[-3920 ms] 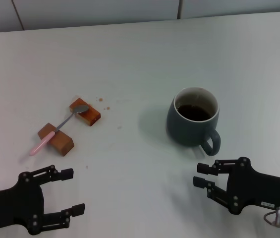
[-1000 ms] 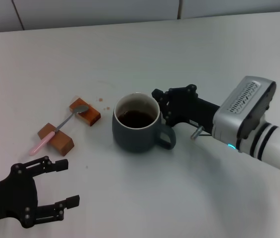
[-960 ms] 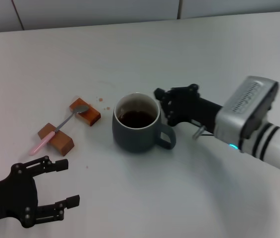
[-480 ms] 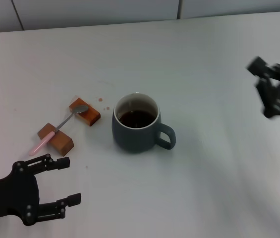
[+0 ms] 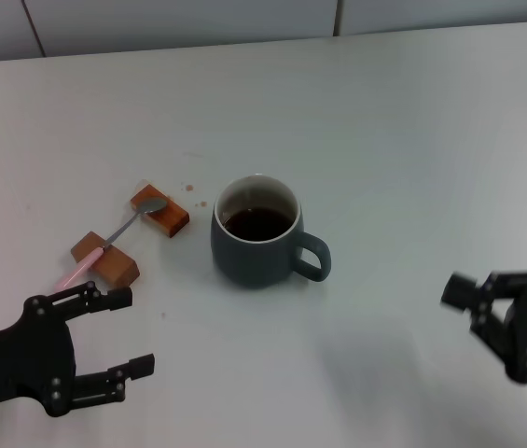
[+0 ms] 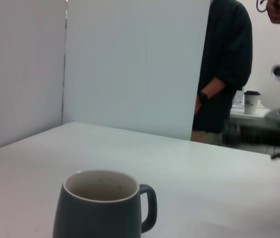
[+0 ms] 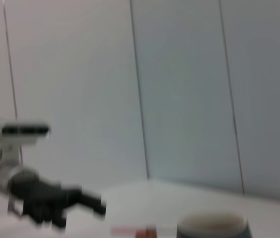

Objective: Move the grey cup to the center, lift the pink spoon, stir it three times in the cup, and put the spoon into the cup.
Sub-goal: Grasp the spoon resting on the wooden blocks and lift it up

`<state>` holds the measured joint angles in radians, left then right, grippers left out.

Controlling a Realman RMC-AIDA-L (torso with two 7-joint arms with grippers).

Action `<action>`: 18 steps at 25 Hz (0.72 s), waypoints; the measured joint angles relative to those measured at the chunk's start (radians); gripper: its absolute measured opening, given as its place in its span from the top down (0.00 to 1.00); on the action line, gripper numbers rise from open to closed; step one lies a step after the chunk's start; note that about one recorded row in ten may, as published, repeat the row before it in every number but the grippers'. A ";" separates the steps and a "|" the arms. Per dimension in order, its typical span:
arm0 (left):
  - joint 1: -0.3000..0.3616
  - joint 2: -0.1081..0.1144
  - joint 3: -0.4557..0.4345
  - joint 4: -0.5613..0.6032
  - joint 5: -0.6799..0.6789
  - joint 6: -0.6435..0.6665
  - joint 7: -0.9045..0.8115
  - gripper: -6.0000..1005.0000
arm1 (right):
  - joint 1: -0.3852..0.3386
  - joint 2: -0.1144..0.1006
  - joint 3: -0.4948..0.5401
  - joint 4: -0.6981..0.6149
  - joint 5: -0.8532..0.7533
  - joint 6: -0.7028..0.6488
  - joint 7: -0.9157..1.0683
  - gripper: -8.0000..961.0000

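At table centre I log the grey cup (image 5: 256, 233), handle toward 4 o'clock. Pink spoon (image 5: 109, 241) at 9 o'clock, across two brown blocks (image 5: 105, 260). Left gripper (image 5: 120, 332) spread, right gripper (image 5: 468, 310) shut, both empty.

The white table (image 5: 384, 140) carries the grey cup (image 5: 256, 245) and two brown blocks (image 5: 105, 260) supporting the pink spoon (image 5: 109, 242).

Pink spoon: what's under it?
The spoon lies across two brown blocks: bowl on the farther block, handle over the nearer one. Handle tip is hidden behind the left gripper. Below the neck, bare table.
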<state>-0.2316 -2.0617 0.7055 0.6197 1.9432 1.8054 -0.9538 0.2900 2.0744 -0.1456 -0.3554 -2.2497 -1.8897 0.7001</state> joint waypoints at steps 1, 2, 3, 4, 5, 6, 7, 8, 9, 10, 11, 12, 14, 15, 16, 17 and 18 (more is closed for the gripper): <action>0.000 0.000 0.000 -0.001 -0.006 0.000 0.000 0.26 | -0.004 0.000 -0.004 0.000 -0.018 0.020 0.000 0.97; 0.000 0.000 -0.001 -0.002 -0.009 0.000 0.000 0.26 | -0.007 0.001 -0.007 -0.001 -0.038 0.041 -0.003 0.97; 0.002 0.000 -0.001 -0.003 -0.012 0.000 -0.001 0.26 | -0.010 0.001 -0.008 -0.002 -0.078 0.076 -0.004 0.96; 0.002 0.000 -0.001 -0.003 -0.012 0.000 -0.001 0.26 | -0.010 0.001 -0.008 -0.002 -0.078 0.076 -0.004 0.96; 0.002 0.000 -0.001 -0.003 -0.013 0.000 -0.002 0.26 | -0.010 0.001 -0.008 -0.004 -0.098 0.090 -0.004 0.95; 0.002 0.000 -0.001 -0.003 -0.014 0.000 -0.003 0.26 | -0.010 0.001 -0.007 -0.007 -0.106 0.098 -0.004 0.94; 0.002 0.000 -0.001 -0.003 -0.014 0.000 -0.003 0.26 | -0.010 0.001 -0.006 -0.010 -0.113 0.105 -0.004 0.93; 0.002 0.000 -0.001 -0.003 -0.014 0.000 -0.004 0.26 | -0.008 0.001 -0.003 -0.015 -0.115 0.121 0.005 0.90; 0.002 0.000 -0.001 -0.003 -0.014 0.000 -0.004 0.26 | -0.008 0.001 -0.003 -0.015 -0.115 0.121 0.005 0.88; 0.001 0.000 -0.001 -0.003 -0.014 0.000 -0.004 0.26 | -0.006 0.001 -0.003 -0.016 -0.115 0.130 0.011 0.85; 0.000 0.000 -0.001 -0.004 -0.015 0.000 -0.004 0.26 | -0.003 0.001 -0.009 -0.016 -0.116 0.146 0.014 0.82; 0.000 0.000 -0.001 -0.004 -0.015 0.000 -0.004 0.26 | 0.000 0.002 -0.019 -0.016 -0.119 0.163 0.016 0.80; 0.000 0.000 -0.001 -0.002 -0.015 0.001 -0.004 0.27 | 0.005 0.003 -0.038 -0.012 -0.124 0.192 0.016 0.75; 0.002 0.000 -0.002 -0.001 -0.015 0.002 -0.004 0.27 | 0.006 0.003 -0.045 -0.010 -0.126 0.200 0.016 0.72; 0.002 0.000 -0.002 -0.001 -0.015 0.002 -0.004 0.27 | 0.007 0.004 -0.049 -0.009 -0.126 0.203 0.016 0.70; 0.003 0.000 -0.001 -0.001 -0.015 0.004 -0.004 0.27 | 0.007 0.004 -0.049 -0.009 -0.126 0.202 0.015 0.68; 0.006 0.000 -0.001 -0.001 -0.015 0.005 -0.004 0.27 | 0.003 0.004 -0.048 -0.011 -0.125 0.193 0.013 0.65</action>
<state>-0.2261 -2.0617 0.7040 0.6188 1.9280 1.8105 -0.9580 0.2933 2.0782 -0.1937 -0.3664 -2.3749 -1.6964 0.7129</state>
